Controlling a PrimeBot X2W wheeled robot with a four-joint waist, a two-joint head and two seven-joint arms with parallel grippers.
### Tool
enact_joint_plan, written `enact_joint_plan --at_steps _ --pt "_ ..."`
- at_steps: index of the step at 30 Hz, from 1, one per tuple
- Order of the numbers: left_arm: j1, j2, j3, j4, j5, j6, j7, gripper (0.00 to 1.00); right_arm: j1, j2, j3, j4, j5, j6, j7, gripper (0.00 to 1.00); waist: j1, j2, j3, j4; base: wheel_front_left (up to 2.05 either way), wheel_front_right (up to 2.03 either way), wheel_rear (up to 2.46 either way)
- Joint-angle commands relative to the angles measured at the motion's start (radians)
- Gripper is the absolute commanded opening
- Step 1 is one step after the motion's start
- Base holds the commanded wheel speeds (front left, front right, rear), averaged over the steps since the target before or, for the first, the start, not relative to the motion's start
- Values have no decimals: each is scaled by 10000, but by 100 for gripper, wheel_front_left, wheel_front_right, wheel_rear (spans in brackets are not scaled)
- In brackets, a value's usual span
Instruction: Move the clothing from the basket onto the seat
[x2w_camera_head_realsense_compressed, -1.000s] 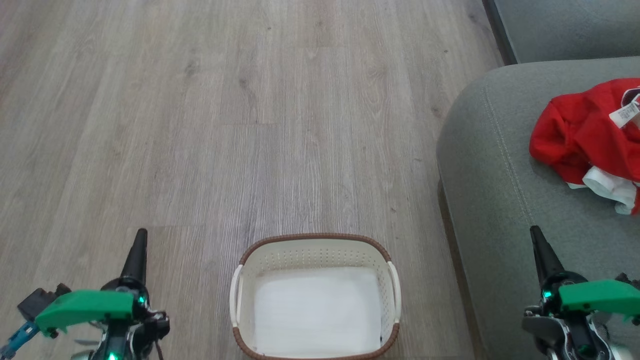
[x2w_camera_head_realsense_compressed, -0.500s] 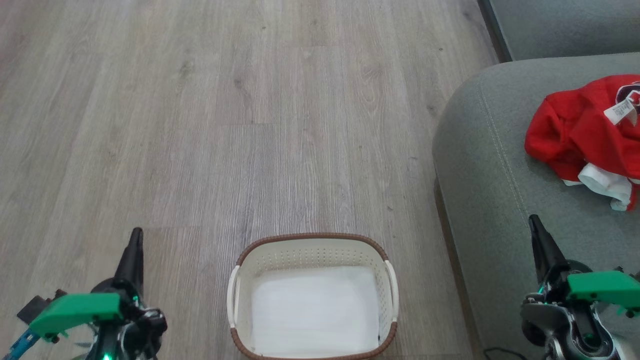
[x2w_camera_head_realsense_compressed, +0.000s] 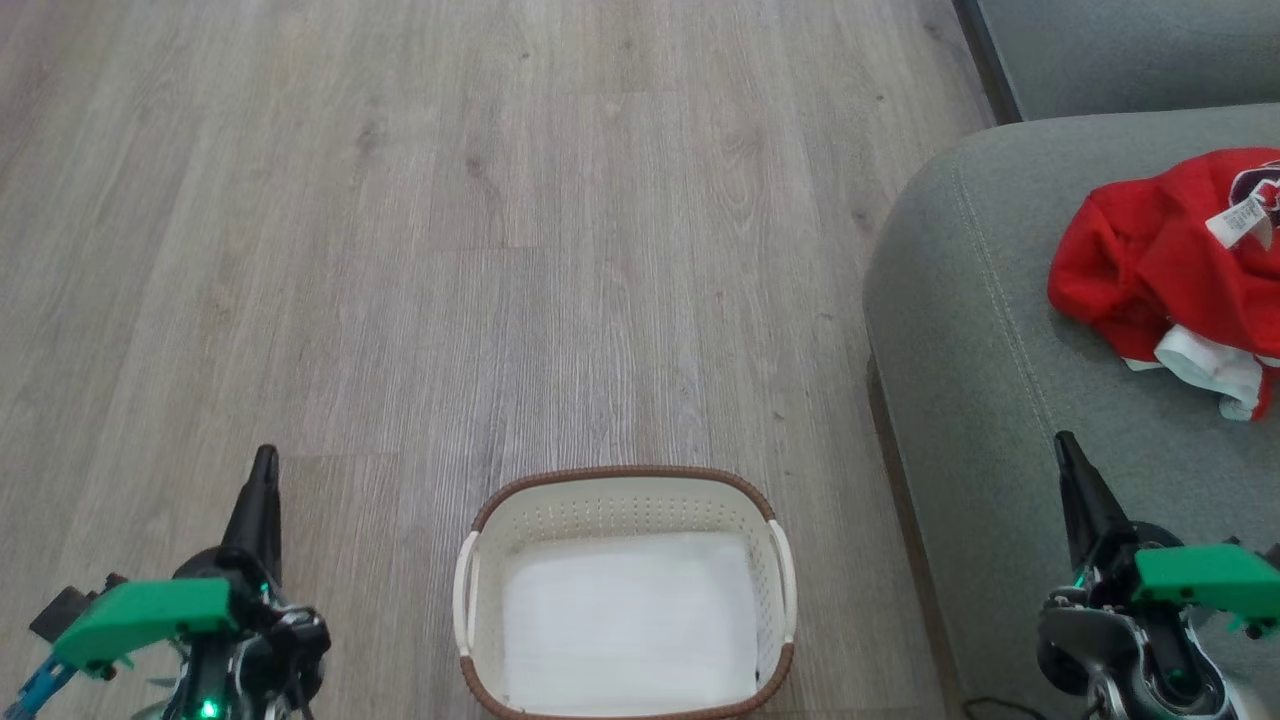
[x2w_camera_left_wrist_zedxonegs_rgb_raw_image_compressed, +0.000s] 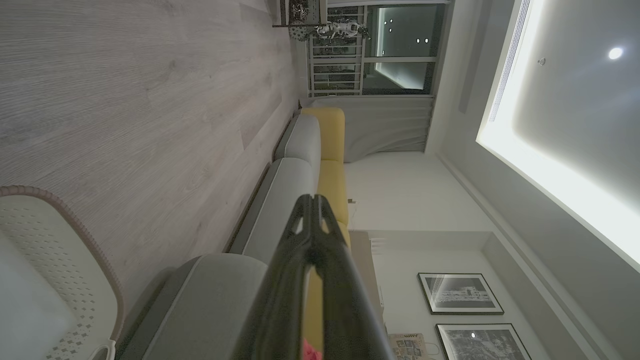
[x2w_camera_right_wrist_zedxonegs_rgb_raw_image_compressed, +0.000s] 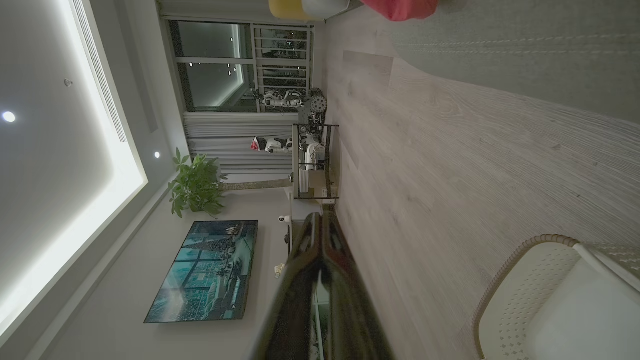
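The cream basket (x2w_camera_head_realsense_compressed: 625, 500) with a brown rim stands on the floor at the bottom centre, only its white bottom showing inside. Red and white clothing (x2w_camera_head_realsense_compressed: 1170, 275) lies crumpled on the grey-green seat (x2w_camera_head_realsense_compressed: 980, 330) at the right. My left gripper (x2w_camera_head_realsense_compressed: 264, 462) is shut and holds nothing, high over the floor left of the basket. My right gripper (x2w_camera_head_realsense_compressed: 1066, 445) is shut and holds nothing, over the seat's front part. In the left wrist view the shut gripper (x2w_camera_left_wrist_zedxonegs_rgb_raw_image_compressed: 313, 202) points along the sofa, the basket (x2w_camera_left_wrist_zedxonegs_rgb_raw_image_compressed: 75, 235) at lower left. The right wrist view shows the shut gripper (x2w_camera_right_wrist_zedxonegs_rgb_raw_image_compressed: 320, 219), the basket (x2w_camera_right_wrist_zedxonegs_rgb_raw_image_compressed: 515, 260) and red clothing (x2w_camera_right_wrist_zedxonegs_rgb_raw_image_compressed: 400, 7).
Wood-look floor (x2w_camera_head_realsense_compressed: 500, 250) spreads ahead and to the left. A second grey cushion (x2w_camera_head_realsense_compressed: 1130, 50) sits at the top right. Across the room stand a shelf unit (x2w_camera_right_wrist_zedxonegs_rgb_raw_image_compressed: 315, 160), a plant (x2w_camera_right_wrist_zedxonegs_rgb_raw_image_compressed: 197, 187) and a wall screen (x2w_camera_right_wrist_zedxonegs_rgb_raw_image_compressed: 205, 270).
Both grippers have risen slightly in the head view and stayed shut. The view has shifted a little. The clothing and basket lie as before.
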Motion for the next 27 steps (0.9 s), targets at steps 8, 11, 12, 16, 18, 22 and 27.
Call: enact_joint_plan --at_steps 8,11,12,16,18,22,27 --pt "-489 45 358 -266 -29 -67 62 0 -541 5 155 -326 57 -2 57 0 0 0 0 1 0 0 0" --pt "-489 44 359 -266 -27 -67 64 0 -541 6 154 -326 56 -2 58 0 0 0 0 1 0 0 0" --pt "-489 44 360 -266 -27 -67 64 0 -541 6 153 -326 55 -2 59 0 0 0 0 1 0 0 0" --pt "-489 43 362 -266 -25 -67 65 0 -541 7 151 -326 54 -2 60 0 0 0 0 1 0 0 0" --pt "-490 42 362 -266 -25 -67 66 0 -542 8 151 -326 53 -2 61 0 0 0 0 1 0 0 0" --pt "-490 41 364 -266 -23 -67 68 0 -542 9 149 -326 52 -2 62 0 0 0 0 1 0 0 0" --pt "-490 40 366 -266 -22 -67 69 0 -542 10 147 -326 50 -2 63 0 0 0 0 1 0 0 0"
